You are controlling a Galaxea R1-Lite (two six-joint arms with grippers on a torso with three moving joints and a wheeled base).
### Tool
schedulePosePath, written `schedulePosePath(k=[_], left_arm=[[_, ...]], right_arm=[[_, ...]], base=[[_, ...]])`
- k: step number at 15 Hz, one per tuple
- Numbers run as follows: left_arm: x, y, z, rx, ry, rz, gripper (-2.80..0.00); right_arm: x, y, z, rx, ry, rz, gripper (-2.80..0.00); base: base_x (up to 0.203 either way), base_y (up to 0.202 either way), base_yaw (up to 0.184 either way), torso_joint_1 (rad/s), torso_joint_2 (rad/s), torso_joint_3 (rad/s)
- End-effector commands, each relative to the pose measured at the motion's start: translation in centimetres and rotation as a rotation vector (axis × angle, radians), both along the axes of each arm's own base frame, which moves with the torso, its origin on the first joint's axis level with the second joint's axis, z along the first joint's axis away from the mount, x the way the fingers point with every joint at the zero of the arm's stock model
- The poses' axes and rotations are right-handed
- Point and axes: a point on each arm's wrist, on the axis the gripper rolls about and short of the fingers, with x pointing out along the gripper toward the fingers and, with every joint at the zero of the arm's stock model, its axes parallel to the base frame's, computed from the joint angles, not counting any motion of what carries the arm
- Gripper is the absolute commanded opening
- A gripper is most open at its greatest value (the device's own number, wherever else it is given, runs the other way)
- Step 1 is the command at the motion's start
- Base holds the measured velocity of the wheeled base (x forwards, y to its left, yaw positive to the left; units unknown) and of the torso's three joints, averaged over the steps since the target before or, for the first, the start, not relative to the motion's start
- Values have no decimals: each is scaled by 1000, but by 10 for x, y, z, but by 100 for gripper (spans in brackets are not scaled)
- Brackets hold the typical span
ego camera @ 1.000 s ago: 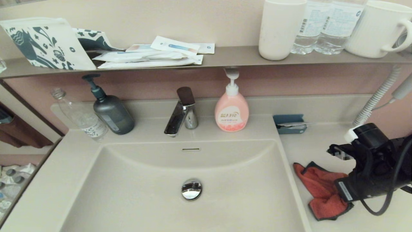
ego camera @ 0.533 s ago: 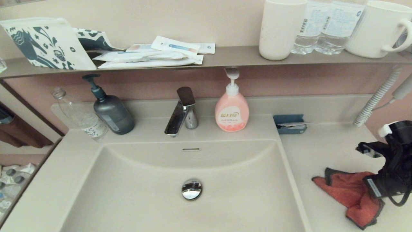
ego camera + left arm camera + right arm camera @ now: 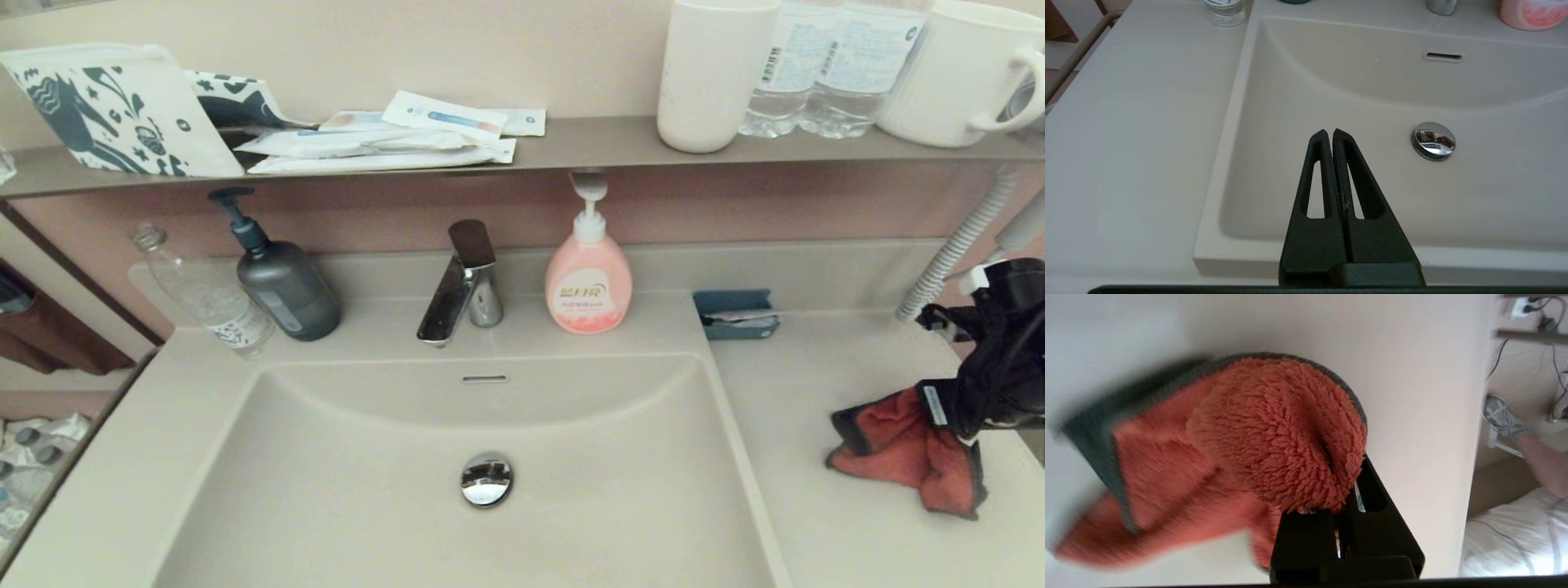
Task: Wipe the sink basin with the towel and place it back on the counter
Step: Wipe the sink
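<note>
Now right gripper (image 3: pixel 1340 506) clamps hanging towel (image 3: pixel 906 449).

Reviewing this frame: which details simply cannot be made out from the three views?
- Right end effector: towel covers its tips in the right wrist view; its own body hides them in the head view.
- Towel's far end: motion-blurred in the right wrist view.
- Blue holder: contents too small in the head view.
- Left end effector: outside the head view.

- My right arm (image 3: pixel 992 367) is black and bulky, with a looping black cable, a white sticker and a white part on top.
- My left gripper (image 3: pixel 1329 132) has two black pointy fingers (image 3: pixel 1318 179), each with a long slot cut through.
</note>
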Motion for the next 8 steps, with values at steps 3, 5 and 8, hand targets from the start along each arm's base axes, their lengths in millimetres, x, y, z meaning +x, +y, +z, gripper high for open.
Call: schedulePosePath(k=[3,5,8], left_arm=[[0,0,0,-1,0,1,-280],[0,0,0,-1,1,1,-280],[0,0,0,-1,1,1,-280]], right_arm=[[27,3,2,5,-53,-59,-280],[41,10,2,10,-83,-91,-280],[53,39,-4,20,-100,-84,-280]], base=[[0,0,0,0,0,0],[0,0,0,0,0,0],[0,0,0,0,0,0]])
